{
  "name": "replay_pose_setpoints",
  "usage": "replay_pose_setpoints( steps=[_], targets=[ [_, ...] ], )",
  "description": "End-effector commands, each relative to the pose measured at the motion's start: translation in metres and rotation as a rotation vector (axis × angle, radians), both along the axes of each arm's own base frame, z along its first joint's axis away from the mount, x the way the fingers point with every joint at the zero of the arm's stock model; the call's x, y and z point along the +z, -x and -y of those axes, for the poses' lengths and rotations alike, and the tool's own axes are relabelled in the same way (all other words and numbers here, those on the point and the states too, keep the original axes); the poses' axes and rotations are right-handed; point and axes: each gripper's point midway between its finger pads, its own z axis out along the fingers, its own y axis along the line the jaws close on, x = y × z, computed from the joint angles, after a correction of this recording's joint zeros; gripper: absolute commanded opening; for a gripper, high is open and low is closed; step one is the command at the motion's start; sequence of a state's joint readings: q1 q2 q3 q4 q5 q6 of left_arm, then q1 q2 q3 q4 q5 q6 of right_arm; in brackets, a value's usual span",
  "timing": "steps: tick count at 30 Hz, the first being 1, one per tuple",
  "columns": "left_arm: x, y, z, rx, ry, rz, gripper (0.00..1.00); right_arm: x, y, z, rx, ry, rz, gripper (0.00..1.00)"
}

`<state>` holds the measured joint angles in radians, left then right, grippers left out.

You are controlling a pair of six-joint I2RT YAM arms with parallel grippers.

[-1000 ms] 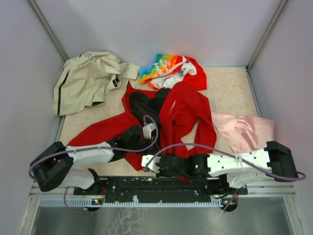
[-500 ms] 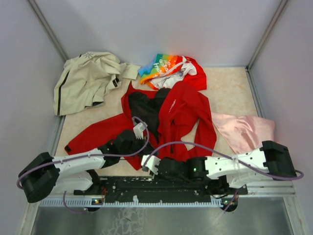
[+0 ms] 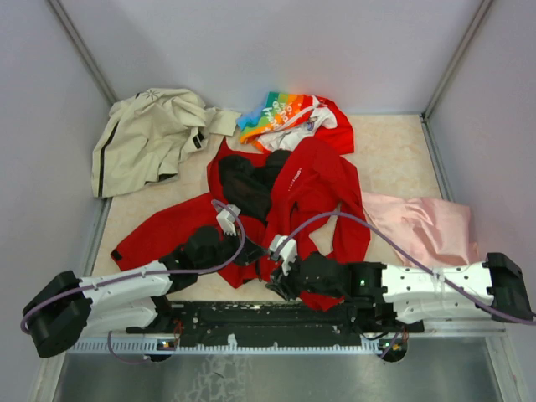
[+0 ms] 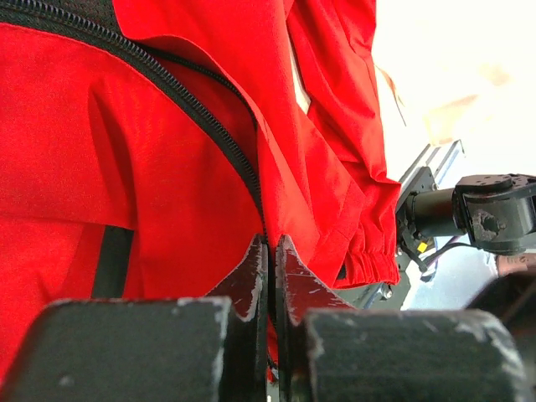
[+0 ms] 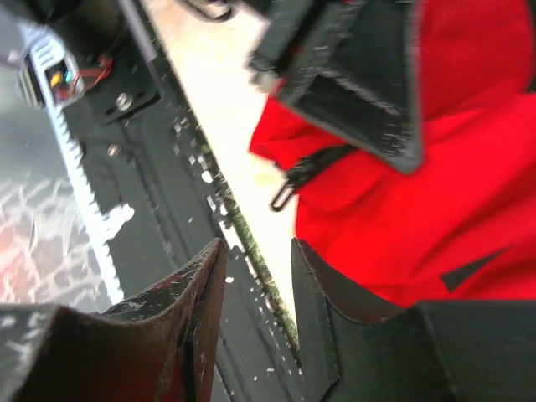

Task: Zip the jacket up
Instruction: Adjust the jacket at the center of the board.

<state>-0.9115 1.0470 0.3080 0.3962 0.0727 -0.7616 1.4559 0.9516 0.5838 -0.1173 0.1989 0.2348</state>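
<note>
The red jacket point(image 3: 322, 188) lies open in the middle of the table, black lining up. My left gripper point(image 3: 254, 251) is at its lower front edge. In the left wrist view it point(image 4: 270, 251) is shut on the jacket's edge where the dark zipper line point(image 4: 213, 138) runs down into the jaws. My right gripper point(image 3: 279, 285) is just right of it at the hem. In the right wrist view it point(image 5: 255, 268) is open and empty over the table's near edge, with the red hem point(image 5: 435, 201) and a small metal zipper pull point(image 5: 289, 191) just beyond its fingertips.
A beige jacket point(image 3: 151, 134) lies at the back left. A rainbow-and-white printed garment point(image 3: 289, 117) lies behind the red jacket. A pink cloth point(image 3: 419, 226) lies at the right. The black base rail point(image 3: 251, 322) runs along the near edge. Walls enclose three sides.
The left gripper has shifted slightly left and farther back along the jacket's front edge. The right arm has swung so its gripper now sits at the hem beside the left one. The hem has bunched nearer.
</note>
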Motion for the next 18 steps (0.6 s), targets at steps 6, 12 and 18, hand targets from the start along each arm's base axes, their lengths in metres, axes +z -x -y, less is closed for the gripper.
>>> replay_pose_setpoints(
  steps=[6,12,18],
  targets=[
    [0.030,-0.004,0.001,-0.002,0.114,0.116,0.00,0.019,-0.046,0.001,-0.349,-0.321,-0.163,0.46],
    [0.037,0.003,0.001,-0.018,0.174,0.117,0.00,0.017,-0.059,-0.001,-0.415,-0.439,-0.201,0.47],
    [0.042,0.008,0.003,-0.040,0.217,0.115,0.00,0.014,-0.066,-0.003,-0.411,-0.520,-0.243,0.47]
  ],
)
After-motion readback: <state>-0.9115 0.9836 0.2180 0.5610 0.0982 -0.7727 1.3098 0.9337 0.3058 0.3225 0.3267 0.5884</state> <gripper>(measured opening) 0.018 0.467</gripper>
